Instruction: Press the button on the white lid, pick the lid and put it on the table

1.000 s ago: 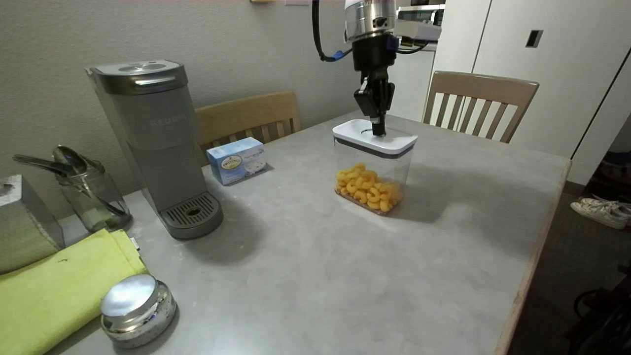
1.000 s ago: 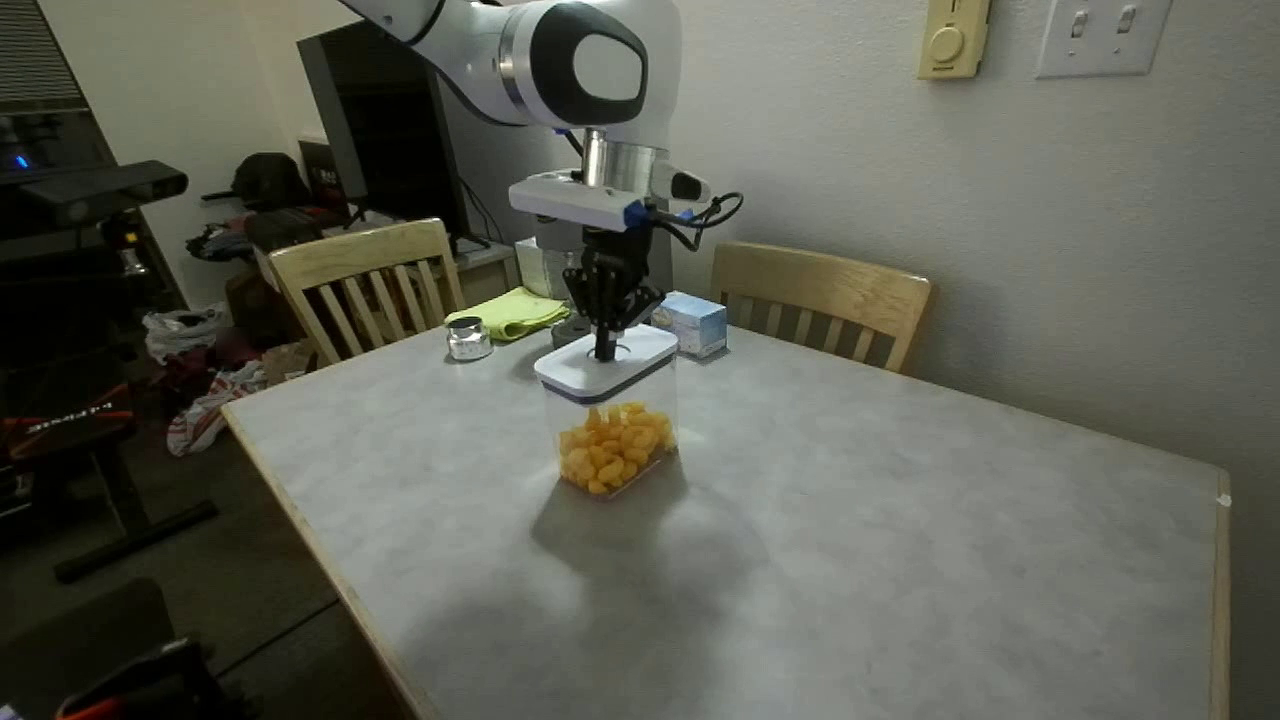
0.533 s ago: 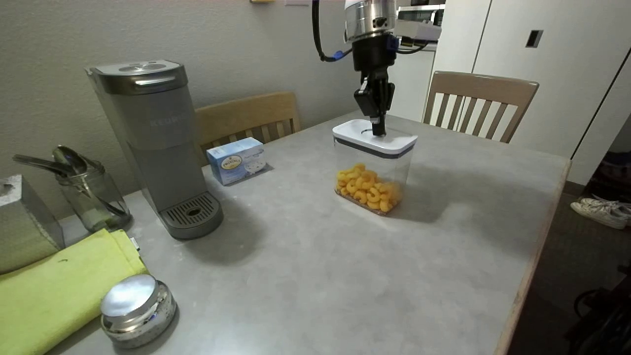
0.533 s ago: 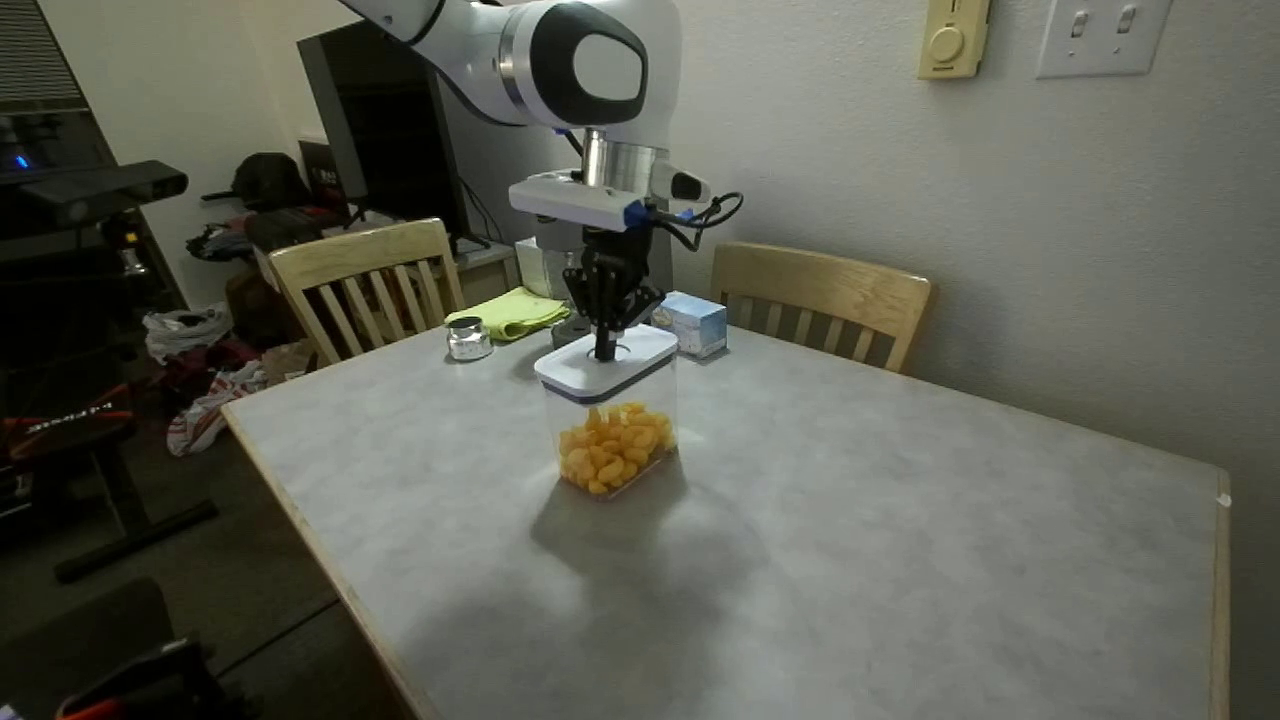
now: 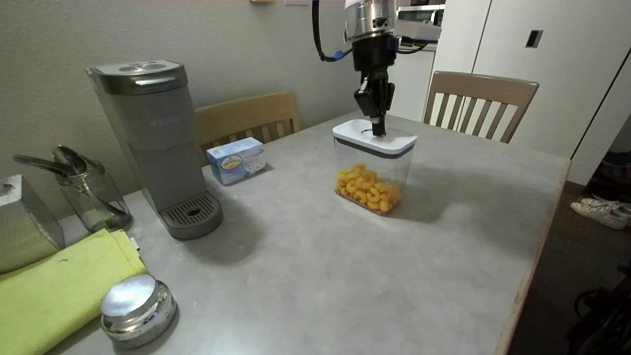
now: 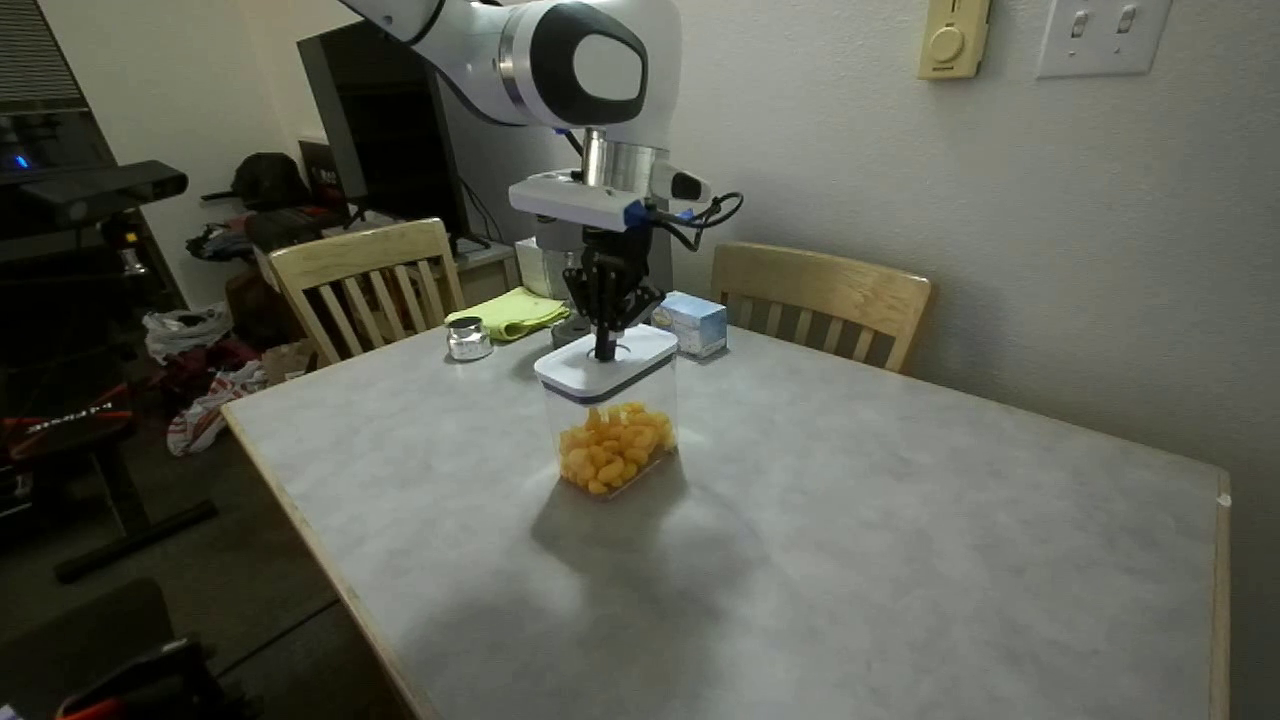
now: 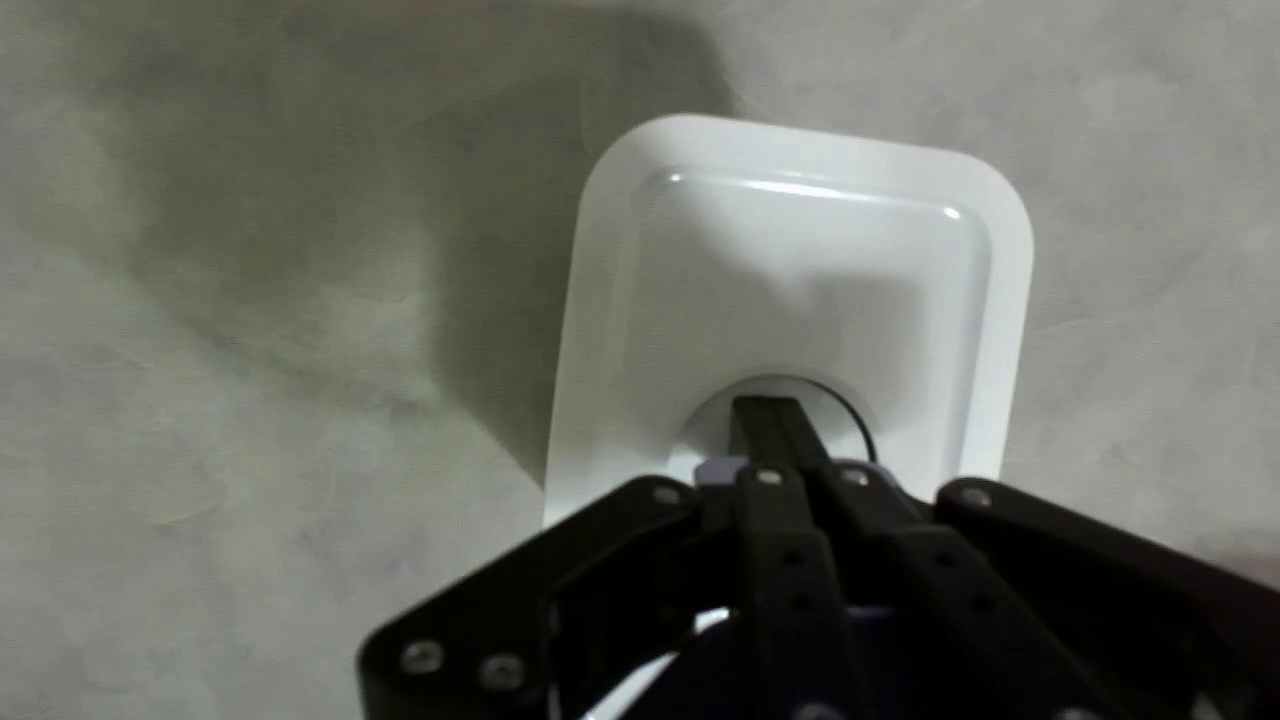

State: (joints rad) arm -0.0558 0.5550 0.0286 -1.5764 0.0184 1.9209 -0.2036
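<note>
The white lid (image 5: pixel 351 129) sits flat on a clear container (image 5: pixel 387 167) of yellow curled food, standing upright on the grey table (image 5: pixel 296 276). The lid also shows in an exterior view (image 6: pixel 568 374) and in the wrist view (image 7: pixel 800 240). The round button (image 7: pixel 835 425) is at the lid's centre, partly hidden behind the fingers. My gripper (image 7: pixel 768 400) is shut, its fingertips together with nothing between them. It points straight down over the button in both exterior views (image 5: pixel 378 133) (image 6: pixel 605 354). The tips appear to touch the button; whether it is pressed in I cannot tell.
A grey coffee maker (image 5: pixel 162 148), a blue tea box (image 5: pixel 236 160), a glass jar of cutlery (image 5: pixel 93 197), a yellow cloth (image 5: pixel 69 291) and a round silver-lidded jar (image 5: pixel 138 310) stand on the table. Chairs (image 6: pixel 820 300) stand at the table's edges, with a wall behind.
</note>
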